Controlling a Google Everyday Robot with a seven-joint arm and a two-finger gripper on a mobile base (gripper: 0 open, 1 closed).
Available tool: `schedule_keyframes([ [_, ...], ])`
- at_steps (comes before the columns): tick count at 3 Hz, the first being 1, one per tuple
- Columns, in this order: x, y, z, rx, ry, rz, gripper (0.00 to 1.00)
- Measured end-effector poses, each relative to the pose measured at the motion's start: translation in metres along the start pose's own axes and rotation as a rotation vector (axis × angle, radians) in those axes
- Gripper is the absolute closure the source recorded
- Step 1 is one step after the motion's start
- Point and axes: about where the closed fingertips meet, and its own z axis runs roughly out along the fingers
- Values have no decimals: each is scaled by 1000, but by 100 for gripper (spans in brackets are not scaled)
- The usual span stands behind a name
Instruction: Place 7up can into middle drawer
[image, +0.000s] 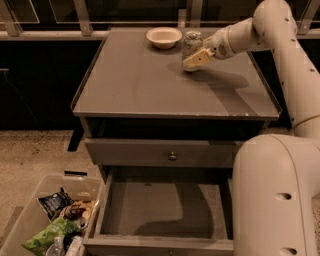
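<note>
Bin (30, 220): down at the lower left, a clear plastic tub sits on the floor just beside the cabinet, holding snack bags (52, 227), one dark blue and one green.
Floor (35, 150): pale and speckled, running under the tub and the cabinet.
Cabinet top (150, 80): a flat grey-brown surface with a low raised edge; most of it is bare, and the objects sit along the far side.
Bowl (164, 36): cream and shallow, at the back of the top, just left of the can and apart from it.
Middle drawer (160, 205): pulled well out below, with its bare floor in plain view and a shadow across it.
Upper drawer front (150, 152): shut, carrying a small round metal knob (172, 156).
7up can (191, 41): here's the target, upright on the cabinet top at the back, right of centre, well above the open drawer.
Gripper (190, 59): right at the can, its yellowish tip lying across the can's lower front and touching it or very nearly; open or clamped, I cannot tell.
Arm (250, 32): white, reaching in from the right over the top's far corner.
Robot body (275, 195): a big white shell filling the lower right, overlapping the drawer's right end.
Background: dark, with a metal railing (50, 34) behind the cabinet.
</note>
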Motion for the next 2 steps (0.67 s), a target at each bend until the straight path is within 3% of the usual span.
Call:
schedule_keyframes([
  [1, -12, 7, -46, 39, -33, 14, 100],
  [2, -49, 24, -135, 154, -135, -3, 100],
])
